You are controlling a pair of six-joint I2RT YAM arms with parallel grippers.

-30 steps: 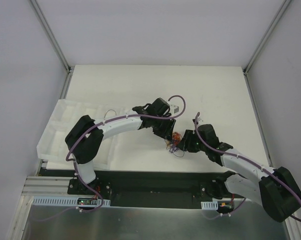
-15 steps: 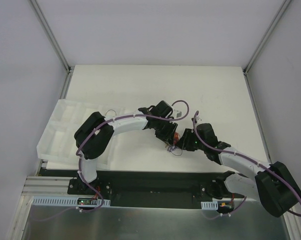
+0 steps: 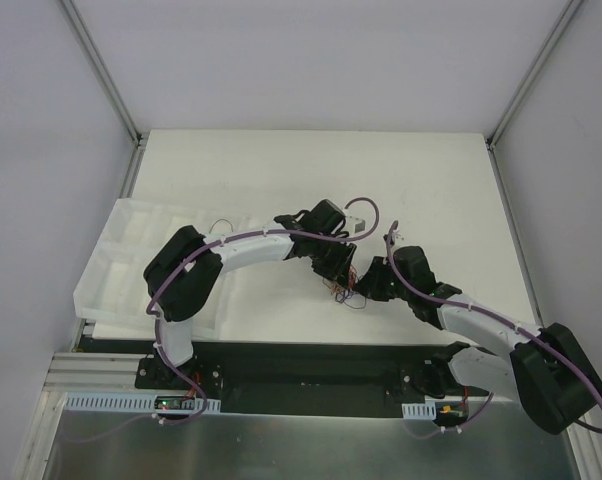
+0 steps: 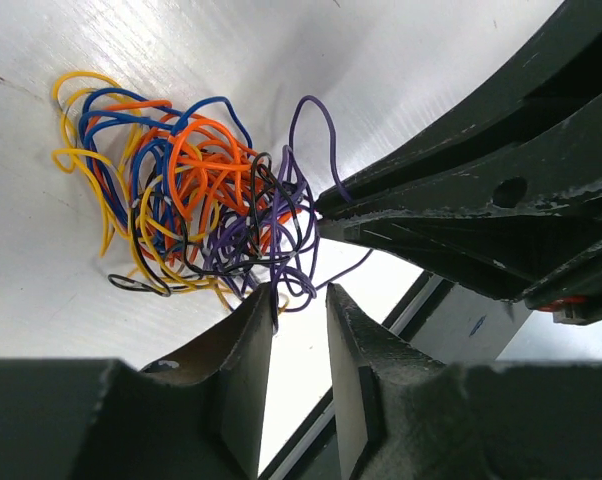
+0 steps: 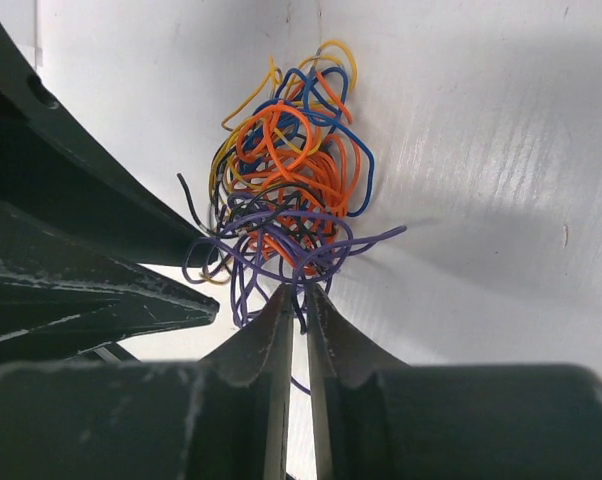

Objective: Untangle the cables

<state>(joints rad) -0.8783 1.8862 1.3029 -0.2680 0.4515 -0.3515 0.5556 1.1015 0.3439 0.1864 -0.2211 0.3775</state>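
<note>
The cables [image 4: 211, 200] lie as one small knot of orange, yellow, blue, black and purple wires on the white table, between both grippers [image 3: 349, 286]. My right gripper [image 5: 295, 295] is at the knot's near edge, jaws almost together, pinching a purple strand at its tips. In the left wrist view that gripper [image 4: 323, 208] comes in from the right, holding a purple loop. My left gripper [image 4: 299, 300] faces the knot from the other side with a narrow gap between its fingers. A purple strand hangs against its left finger, not clamped. In the top view the grippers almost touch.
A white compartment tray [image 3: 116, 250] lies at the table's left side, under the left arm's elbow. A black rail [image 3: 301, 365] runs along the near edge. White walls enclose the table on three sides.
The right jaws have closed from half open onto a purple strand. The left jaws have narrowed slightly. The left arm's elbow has swung a little to the right.
</note>
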